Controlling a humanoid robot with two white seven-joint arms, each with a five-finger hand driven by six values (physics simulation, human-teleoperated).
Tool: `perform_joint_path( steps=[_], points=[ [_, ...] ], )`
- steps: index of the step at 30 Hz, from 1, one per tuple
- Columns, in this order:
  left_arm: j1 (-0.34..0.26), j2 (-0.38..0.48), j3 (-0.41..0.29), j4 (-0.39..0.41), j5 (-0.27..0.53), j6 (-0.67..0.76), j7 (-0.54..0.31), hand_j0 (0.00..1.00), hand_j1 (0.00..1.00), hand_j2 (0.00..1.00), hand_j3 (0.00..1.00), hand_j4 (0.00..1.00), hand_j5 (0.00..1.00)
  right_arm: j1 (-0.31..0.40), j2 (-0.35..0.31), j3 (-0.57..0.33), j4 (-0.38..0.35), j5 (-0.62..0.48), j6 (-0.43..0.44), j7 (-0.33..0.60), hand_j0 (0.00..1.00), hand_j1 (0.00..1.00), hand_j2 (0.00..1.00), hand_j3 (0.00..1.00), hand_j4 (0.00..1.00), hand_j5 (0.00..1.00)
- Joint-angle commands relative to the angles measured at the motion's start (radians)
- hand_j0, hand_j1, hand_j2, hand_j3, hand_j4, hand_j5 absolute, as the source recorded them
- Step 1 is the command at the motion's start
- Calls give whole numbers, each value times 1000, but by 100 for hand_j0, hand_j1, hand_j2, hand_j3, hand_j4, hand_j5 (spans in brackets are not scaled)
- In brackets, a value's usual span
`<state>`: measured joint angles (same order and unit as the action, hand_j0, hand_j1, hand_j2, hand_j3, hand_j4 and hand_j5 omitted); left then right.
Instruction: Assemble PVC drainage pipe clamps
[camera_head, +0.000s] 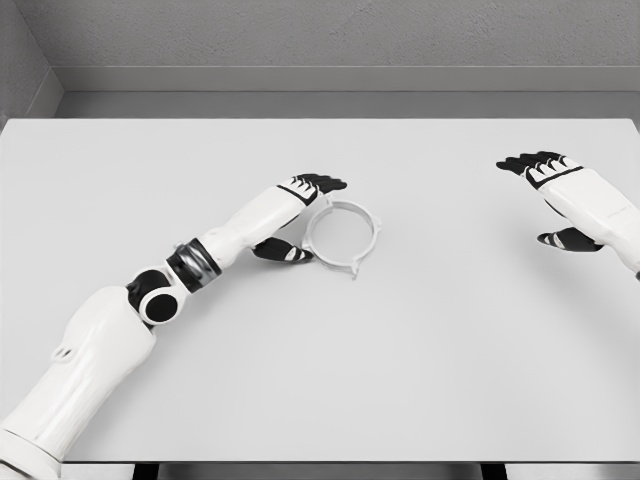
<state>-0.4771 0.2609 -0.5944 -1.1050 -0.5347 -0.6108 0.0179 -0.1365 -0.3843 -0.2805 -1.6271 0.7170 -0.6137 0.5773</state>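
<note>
**Left hand at the clamp ring, nothing joined yet**

The left hand (300, 215) lies low over the table with its black-tipped fingers (322, 183) stretched out flat and its thumb (280, 251) spread away toward the robot. It holds nothing; the hand is open. Just past the palm, in the gap between fingers and thumb, sits the white round plastic pipe clamp ring (343, 237), flat on the surface. The fingers reach the ring's far left rim and appear to touch it or hang just above it; the view does not settle which. The thumb tip stops just beside the ring's near left edge. Small lugs stick out from the ring on the side away from the hand and on the side toward the robot.

Well apart from this, the right hand (555, 200) hovers above the plain white table (320, 400), fingers extended, thumb apart, empty as well.

As for progress, the work looks to be at its start. Only this one clamp piece is visible, ungripped, and no pipe, mating half or fastener shows anywhere. Grasping and every joining step seem to remain.
</note>
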Motion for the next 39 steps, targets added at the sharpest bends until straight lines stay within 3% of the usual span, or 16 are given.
perform_joint_path(
  steps=[1, 39],
  points=[
    [0, -6, 1, 1, 6, 0, 1, 100, 100, 100, 100, 100, 100, 0, 1, 0, 0, -7, 3, -1, 100, 100, 100, 100, 100, 100],
    [0, -52, 2, 10, 6, 0, 1, 100, 100, 100, 100, 100, 100, 2, -1, -2, 1, -7, 3, -1, 100, 100, 100, 100, 100, 100]
  ],
)
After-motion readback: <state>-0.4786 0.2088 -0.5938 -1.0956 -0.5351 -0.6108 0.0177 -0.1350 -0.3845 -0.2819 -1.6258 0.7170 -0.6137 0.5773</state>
